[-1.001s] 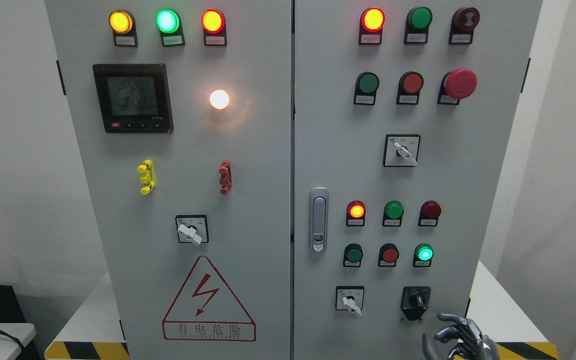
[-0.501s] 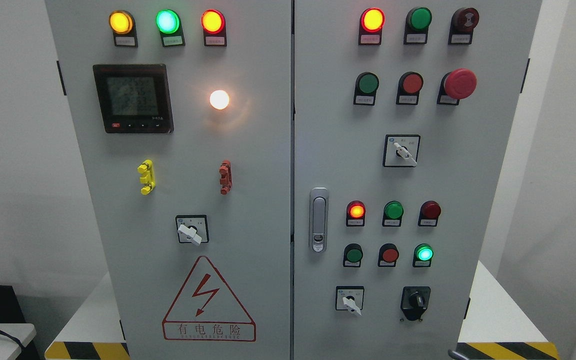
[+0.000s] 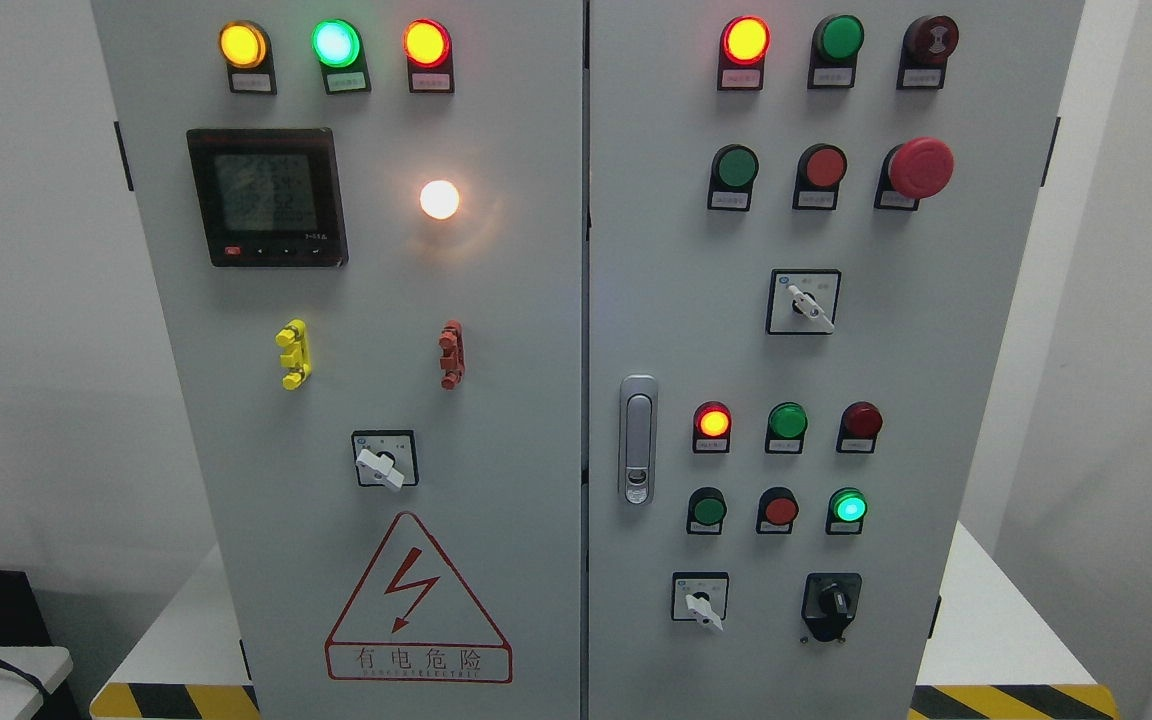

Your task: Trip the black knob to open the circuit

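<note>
Neither of our hands shows, so we cannot tell our fingers' state. The black knob [image 3: 832, 602] sits low on the right door; reaching unseen, we risk turning the white selector [image 3: 701, 603] beside it.

head view | faces grey cabinet [image 3: 576, 330] squarely; close, tilted down; door handle [image 3: 637, 440] just right of frame centre
</note>
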Controlling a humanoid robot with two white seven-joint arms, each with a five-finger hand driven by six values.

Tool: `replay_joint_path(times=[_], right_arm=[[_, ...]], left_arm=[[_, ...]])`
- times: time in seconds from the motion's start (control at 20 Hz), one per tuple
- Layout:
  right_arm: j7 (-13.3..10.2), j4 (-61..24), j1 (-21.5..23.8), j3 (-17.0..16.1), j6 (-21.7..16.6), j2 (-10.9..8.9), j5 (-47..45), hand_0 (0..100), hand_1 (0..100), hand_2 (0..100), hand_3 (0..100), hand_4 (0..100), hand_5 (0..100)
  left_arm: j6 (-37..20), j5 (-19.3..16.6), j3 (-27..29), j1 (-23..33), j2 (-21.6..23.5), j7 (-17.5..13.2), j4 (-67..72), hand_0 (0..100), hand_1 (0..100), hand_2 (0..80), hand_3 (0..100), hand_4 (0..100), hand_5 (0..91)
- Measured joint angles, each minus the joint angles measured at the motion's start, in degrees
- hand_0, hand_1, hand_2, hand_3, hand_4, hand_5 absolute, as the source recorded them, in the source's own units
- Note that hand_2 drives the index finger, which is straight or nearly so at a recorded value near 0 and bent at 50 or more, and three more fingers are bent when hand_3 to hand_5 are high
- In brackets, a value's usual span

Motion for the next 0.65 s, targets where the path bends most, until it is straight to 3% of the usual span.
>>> replay_joint_path(times=[0.65], right_arm=[[0.61,-3.52,-0.70,-0.01,3.37,-2.94,-5.03,0,0,0,3,0,1]], left_arm=[[0.00,0.00,0.00,0.00,0.00,0.00,0.00,12,39,0.0,0,0,0.0]])
